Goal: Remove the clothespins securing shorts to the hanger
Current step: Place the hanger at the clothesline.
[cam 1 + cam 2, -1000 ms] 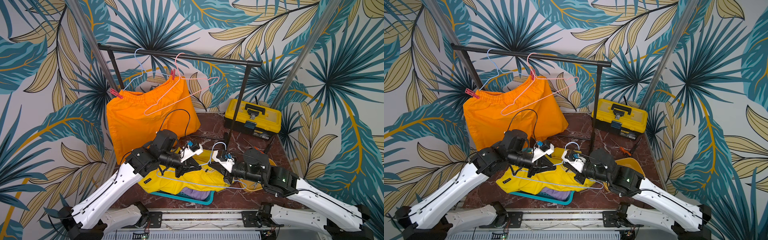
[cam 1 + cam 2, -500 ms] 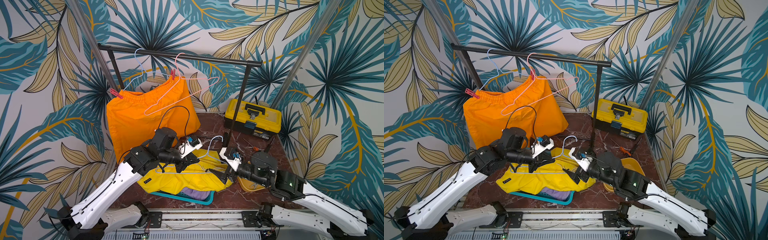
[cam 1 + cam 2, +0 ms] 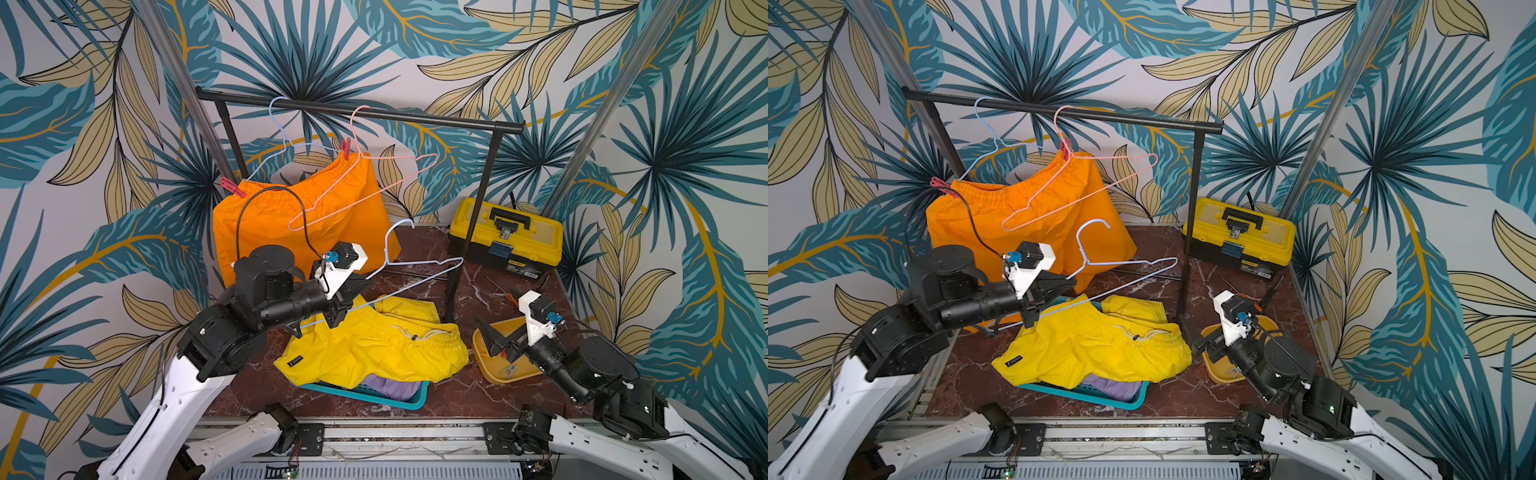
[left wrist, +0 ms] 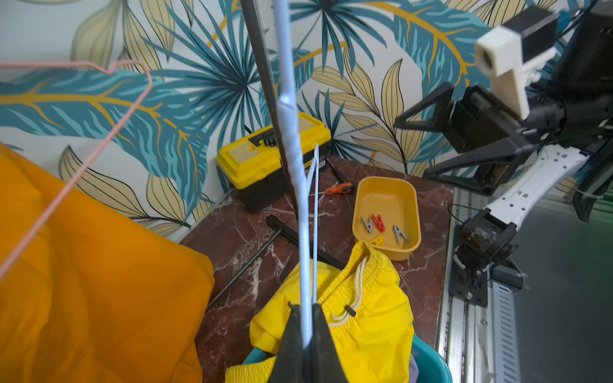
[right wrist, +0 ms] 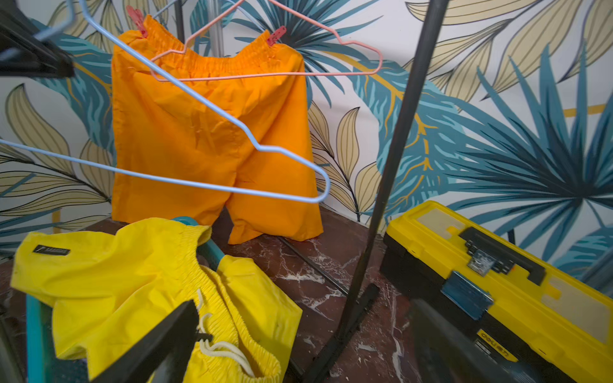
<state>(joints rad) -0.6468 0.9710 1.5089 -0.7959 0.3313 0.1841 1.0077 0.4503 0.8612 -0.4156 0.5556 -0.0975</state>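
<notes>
Near centre, left gripper (image 4: 305,310) clamped the bare pale-blue wire hanger (image 3: 415,270), lifting it away | right gripper (image 3: 498,340) gaped above yellow plastic tray (image 4: 414,199) collecting loose clothespins (image 4: 378,223) | far-left red plastic clothespins (image 3: 345,148) pinned orange fabric shorts (image 3: 270,224).

Garment rack (image 3: 374,116) across the back of the tabletop (image 3: 457,399), pinned shorts (image 3: 291,224) on a rack hanger (image 3: 284,139) at its left end with two clothespins (image 3: 345,147), toolbox (image 3: 505,237) back right, basket (image 3: 374,397) front centre under heaped shorts (image 3: 374,349), tray (image 3: 490,370) of loose clothespins (image 4: 378,223) just right, freed hanger (image 4: 291,142) above the heap.
</notes>
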